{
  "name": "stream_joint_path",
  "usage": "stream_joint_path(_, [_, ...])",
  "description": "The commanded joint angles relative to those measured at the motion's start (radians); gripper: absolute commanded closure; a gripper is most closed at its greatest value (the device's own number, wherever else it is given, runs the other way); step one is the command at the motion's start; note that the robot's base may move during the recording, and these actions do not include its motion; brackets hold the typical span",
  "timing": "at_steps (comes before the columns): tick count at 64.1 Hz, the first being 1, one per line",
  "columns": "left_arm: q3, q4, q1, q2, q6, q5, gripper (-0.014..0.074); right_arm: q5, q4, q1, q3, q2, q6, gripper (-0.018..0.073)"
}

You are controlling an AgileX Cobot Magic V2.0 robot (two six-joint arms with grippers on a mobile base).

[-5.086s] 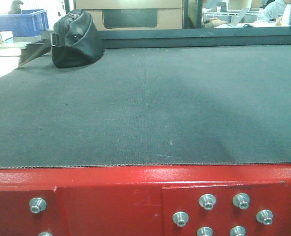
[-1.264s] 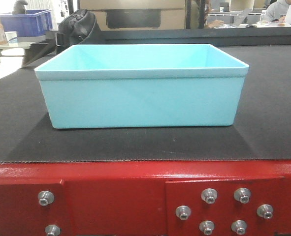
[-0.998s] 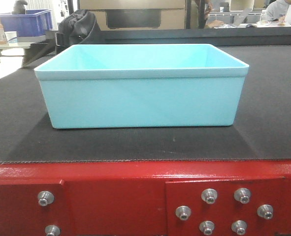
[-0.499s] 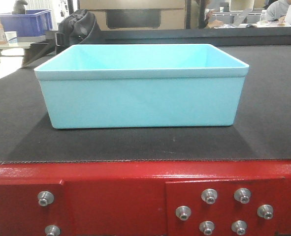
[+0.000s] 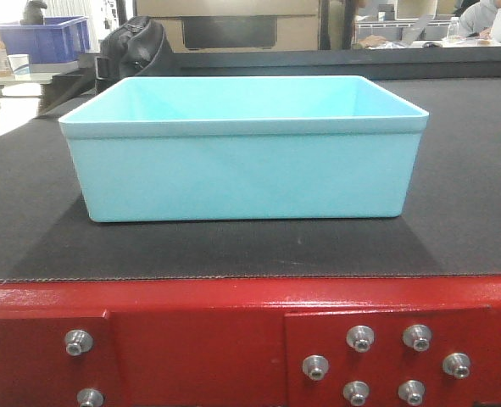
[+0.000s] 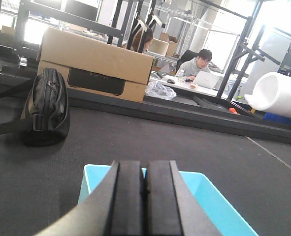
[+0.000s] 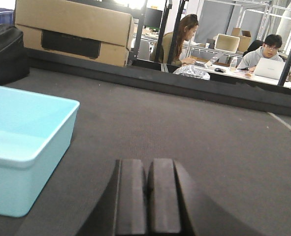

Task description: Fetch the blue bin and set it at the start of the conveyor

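The blue bin (image 5: 242, 161), a pale aqua tub, stands upright and empty on the dark grey belt of the conveyor start (image 5: 462, 220), just behind the red bolted end frame (image 5: 191, 335). No gripper shows in the front view. In the left wrist view my left gripper (image 6: 145, 164) is shut and empty, with the bin (image 6: 211, 196) below and ahead of it. In the right wrist view my right gripper (image 7: 147, 162) is shut and empty over the belt, to the right of the bin (image 7: 22, 132) and apart from it.
A black bag (image 5: 131, 47) lies on the belt at the far left, also in the left wrist view (image 6: 44, 108). A cardboard box (image 6: 93, 66) stands behind the belt's far edge. A dark blue crate (image 5: 42, 38) sits far left. People work at desks beyond.
Five seconds ago the belt held only the black bag; the aqua bin now stands on it. Over the last second nothing has moved.
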Motion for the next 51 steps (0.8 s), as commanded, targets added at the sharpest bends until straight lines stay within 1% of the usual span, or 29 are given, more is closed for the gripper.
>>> stream_joint_path(1, [-0.002, 0.003, -0.005, -0.005, 0.001, -0.012, 0.0707, -0.020, 0.004, -0.006, 0.056, -0.064, 0.026, 0.0719])
stream_joint_path(4, [-0.002, 0.003, -0.005, -0.005, 0.001, -0.012, 0.0707, -0.015, 0.004, -0.006, 0.090, -0.104, 0.079, 0.0719])
stream_joint_path(6, [-0.002, 0.003, -0.005, -0.005, 0.001, -0.012, 0.0707, -0.015, 0.004, -0.006, 0.108, -0.133, 0.090, 0.0719])
stream_joint_path(9, [-0.002, 0.003, -0.005, -0.005, 0.001, -0.012, 0.0707, -0.015, 0.004, -0.006, 0.143, -0.174, 0.090, 0.0719])
stream_joint_path(13, [-0.002, 0.003, -0.005, -0.005, 0.001, -0.012, 0.0707, -0.022, 0.004, -0.006, 0.173, -0.174, 0.090, 0.0719])
stream_joint_path(16, [-0.002, 0.003, -0.005, -0.005, 0.001, -0.010, 0.0707, -0.035, 0.004, -0.006, 0.173, -0.174, 0.090, 0.0719])
stream_joint_path(19, [-0.002, 0.003, -0.005, -0.006, 0.001, -0.014, 0.0707, 0.012, 0.004, -0.006, 0.173, -0.174, 0.090, 0.0719])
stream_joint_path(22, [-0.002, 0.003, -0.005, -0.006, 0.001, -0.014, 0.0707, 0.026, 0.004, -0.006, 0.173, -0.174, 0.090, 0.0719])
stream_joint_path(51, [-0.002, 0.003, -0.005, -0.006, 0.001, -0.014, 0.0707, 0.020, 0.004, -0.006, 0.173, -0.174, 0.090, 0.0719])
